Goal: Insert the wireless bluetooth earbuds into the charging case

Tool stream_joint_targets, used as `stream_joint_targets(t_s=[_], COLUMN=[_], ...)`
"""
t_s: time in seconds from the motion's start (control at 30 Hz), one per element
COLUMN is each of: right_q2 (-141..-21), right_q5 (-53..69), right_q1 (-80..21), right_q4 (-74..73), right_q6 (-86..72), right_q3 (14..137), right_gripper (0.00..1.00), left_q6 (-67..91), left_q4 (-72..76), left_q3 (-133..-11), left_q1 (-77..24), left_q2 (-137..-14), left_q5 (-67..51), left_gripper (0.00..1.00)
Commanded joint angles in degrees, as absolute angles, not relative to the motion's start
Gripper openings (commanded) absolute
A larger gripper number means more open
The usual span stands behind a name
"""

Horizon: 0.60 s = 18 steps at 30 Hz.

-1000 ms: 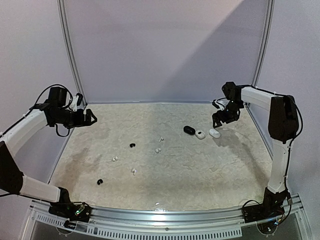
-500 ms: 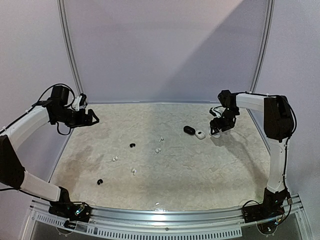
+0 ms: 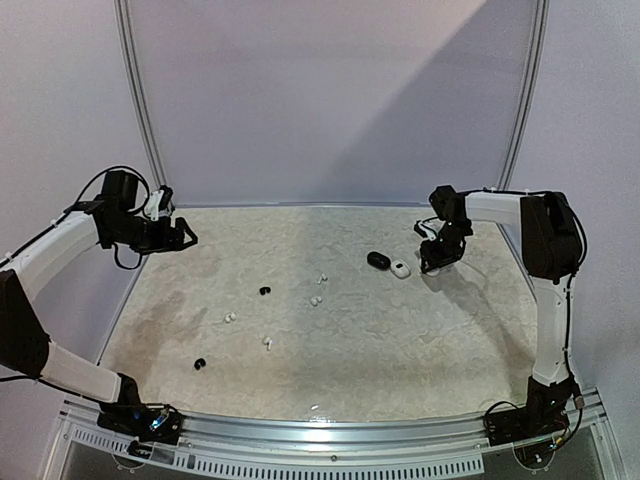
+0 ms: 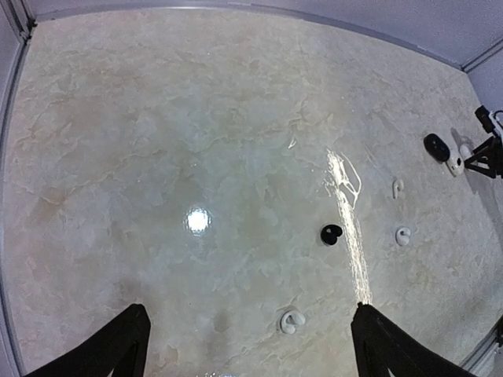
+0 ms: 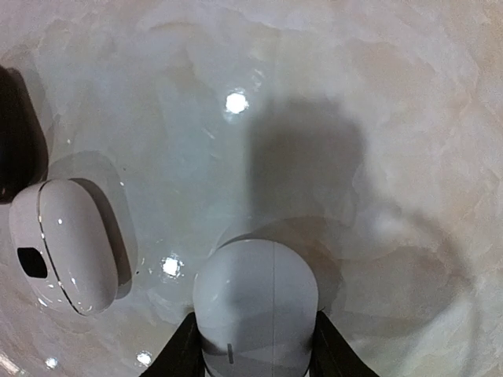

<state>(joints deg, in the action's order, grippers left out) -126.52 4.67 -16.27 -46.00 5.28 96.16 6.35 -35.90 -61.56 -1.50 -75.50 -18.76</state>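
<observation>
While a black earbud (image 3: 264,291) lies near the middle of the worktop (image 3: 400,340), five more tiny ones are spread around it, all loose. Two white earbuds (image 3: 316,300) lie just to the right of it, one a bit farther back than the other. A third white earbud (image 3: 230,318) and a fourth white earbud (image 3: 267,342) lie closer to the front edge. The second black earbud (image 3: 200,364) is the one nearest the front left corner.

Well apart from them, three closed cases sit in a short row toward the back right corner. First is the black case (image 3: 378,260). Just beside it is a small white case (image 3: 401,269). Last in the row is the big white case (image 5: 255,306).

The right gripper (image 3: 432,262) is down low over that last one. Its two dark fingers (image 5: 185,345) press on the sides of the big white case, one on each side, so it has hold of it. The jaws are about half closed.

The left gripper (image 3: 182,237) hangs up high over the back left corner of the worktop. Its jaws are spread wide and it holds nothing.
</observation>
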Motion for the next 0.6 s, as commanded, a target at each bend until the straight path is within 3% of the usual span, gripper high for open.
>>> stream_joint_targets(t_s=[0.0,0.2,0.37,0.57], right_q2=[-125.02,-112.82,-100.8,-91.55], right_q5=[3.49,-2.63,-8.47,-11.62], right_q1=[-17.04,-19.43,-29.34,-46.24], right_q4=[-45.57,-39.57,-30.46,-13.04], right_q6=[6.22,9.2,16.97,34.13], right_q3=[94.62,92.01,89.83,84.92], right_gripper=[0.35,0.33,0.3,0.31], left_q6=[5.58,0.36,-1.07,-3.43], left_q4=[-35.66,-37.06,-40.92,-40.16], left_q3=[-63.37,-65.92,-72.11,-81.26], left_q1=[-2.32,-7.36,-13.46,-21.58], left_q2=[-75.17,-73.9,-74.55,-74.28], left_q5=[-18.05,-17.19,-18.8,-34.81], left_gripper=[0.89,0.81,0.79,0.74])
